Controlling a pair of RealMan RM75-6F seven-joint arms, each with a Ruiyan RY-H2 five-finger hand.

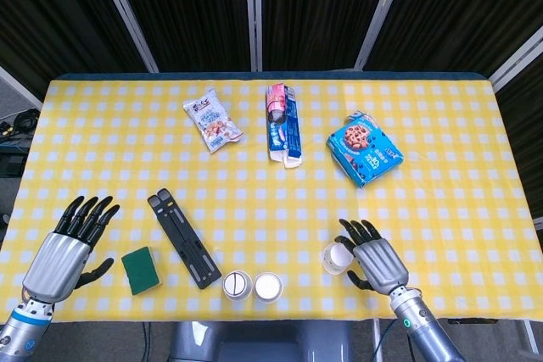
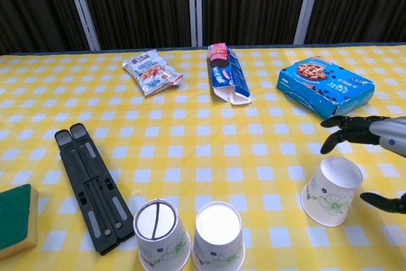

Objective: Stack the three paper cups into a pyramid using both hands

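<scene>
Three white paper cups with a green flower print stand upside down near the table's front edge. Two stand side by side, one (image 1: 237,285) (image 2: 161,228) left of the other (image 1: 268,286) (image 2: 217,233). The third cup (image 1: 337,257) (image 2: 332,190) stands alone to the right. My right hand (image 1: 373,258) (image 2: 355,129) is open right beside this cup, its fingers (image 2: 346,125) spread just behind the cup and the thumb at the cup's right; no contact shows. My left hand (image 1: 64,243) hovers open at the far left, apart from the cups, and is outside the chest view.
A green sponge (image 1: 141,270) (image 2: 14,219) lies just right of my left hand. A black folding stand (image 1: 183,239) (image 2: 92,185) lies left of the paired cups. Further back lie a snack bag (image 1: 213,119), a pink-blue carton (image 1: 282,123) and a blue cookie box (image 1: 365,148).
</scene>
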